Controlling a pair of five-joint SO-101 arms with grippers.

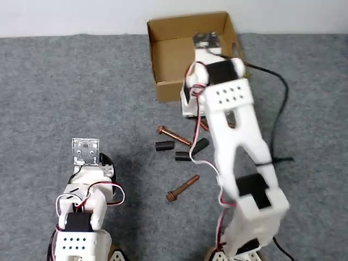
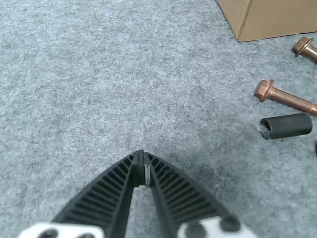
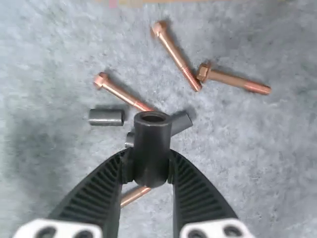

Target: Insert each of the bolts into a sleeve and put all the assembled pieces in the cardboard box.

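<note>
Carpet [image 2: 99, 74] bare round L gripper [image 2: 142, 163], fingers [image 2: 114, 193] pressed together; box [image 2: 267, 20] corner well off. R arm [image 1: 234, 125] stretched fwd, R gripper [image 3: 148, 161] clamping sleeve [image 3: 151, 134] above loose bolts [image 3: 176, 54].

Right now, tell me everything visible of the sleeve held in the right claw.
The sleeve is a short, dark, matte tube, metal by the look of it, with an open round bore at its free end. It is clamped on both sides between the ribbed black fingers of the right claw, lying across the claw's line, above the grey carpet. Only the fingers visibly touch it.
</note>
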